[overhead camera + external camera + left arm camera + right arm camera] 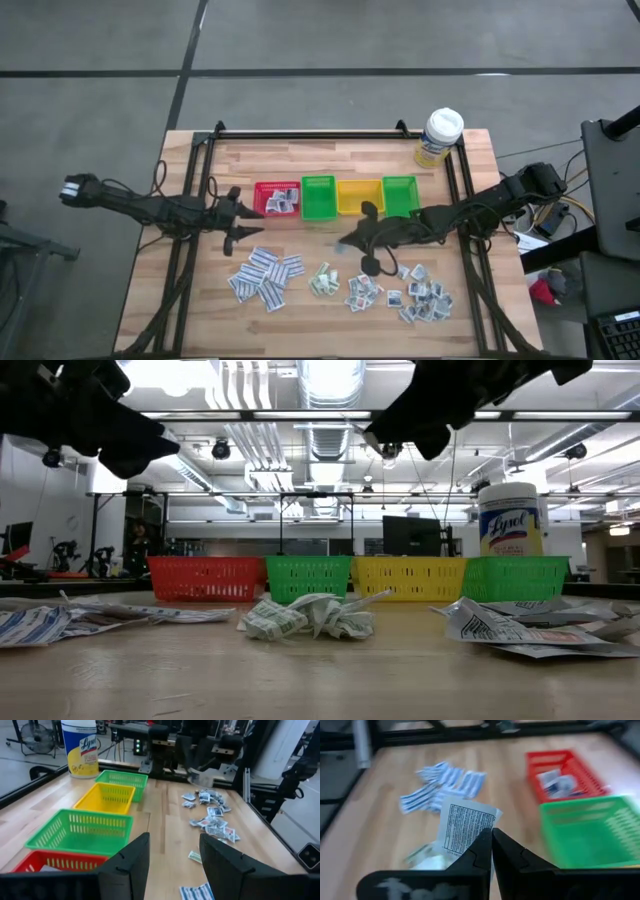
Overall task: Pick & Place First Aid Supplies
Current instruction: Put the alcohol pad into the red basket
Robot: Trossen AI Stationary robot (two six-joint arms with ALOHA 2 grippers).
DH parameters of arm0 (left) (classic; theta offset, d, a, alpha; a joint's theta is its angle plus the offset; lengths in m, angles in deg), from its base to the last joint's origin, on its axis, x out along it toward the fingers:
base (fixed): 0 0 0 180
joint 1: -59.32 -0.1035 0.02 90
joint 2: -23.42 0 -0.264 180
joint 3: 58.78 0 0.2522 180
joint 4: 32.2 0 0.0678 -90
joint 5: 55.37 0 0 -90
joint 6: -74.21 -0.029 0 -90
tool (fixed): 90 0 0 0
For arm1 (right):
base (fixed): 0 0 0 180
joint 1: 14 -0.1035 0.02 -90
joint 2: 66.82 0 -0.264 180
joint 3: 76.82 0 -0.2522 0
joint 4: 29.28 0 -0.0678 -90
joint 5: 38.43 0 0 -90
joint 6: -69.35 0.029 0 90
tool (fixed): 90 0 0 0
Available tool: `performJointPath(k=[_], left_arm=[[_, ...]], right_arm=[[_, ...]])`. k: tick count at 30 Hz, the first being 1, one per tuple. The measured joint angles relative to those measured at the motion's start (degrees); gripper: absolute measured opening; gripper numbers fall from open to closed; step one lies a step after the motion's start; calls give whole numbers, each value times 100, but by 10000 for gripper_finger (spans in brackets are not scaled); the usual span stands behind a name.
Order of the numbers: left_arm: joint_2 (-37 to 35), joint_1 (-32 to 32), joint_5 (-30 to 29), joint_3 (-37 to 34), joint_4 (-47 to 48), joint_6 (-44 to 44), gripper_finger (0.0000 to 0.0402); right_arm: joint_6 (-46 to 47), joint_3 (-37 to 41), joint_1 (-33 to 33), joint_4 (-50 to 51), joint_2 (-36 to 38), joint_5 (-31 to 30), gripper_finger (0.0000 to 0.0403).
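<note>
Right gripper [491,836] is pinching a white packet [465,827] above mid-table, probably nearest the first green bin [318,197], which lies just beyond it toward the far edge. Left gripper [237,222] is waiting with fingers apart beside the red bin [276,186].

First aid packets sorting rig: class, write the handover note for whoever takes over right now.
Right gripper: shut on one white printed packet, held above the table in front of the bins.
Left gripper: fingers open, empty, near the red bin.
Done: a few packets lie in the red bin. The yellow bin and both green bins look empty.
Left: blue-striped pile, green-print pile, and squarish pile remain on the table.
</note>
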Motion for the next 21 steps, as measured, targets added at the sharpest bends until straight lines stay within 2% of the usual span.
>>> performJointPath(k=[10,21], left_arm=[[798,0,0,-4,-1129,-12,170],[1767,-1,-59,-4,-2458,-147,170]], right_arm=[[-350,4,1,-290,-2,-1962,8],[-872,7,1,-962,-9,-3262,8]])
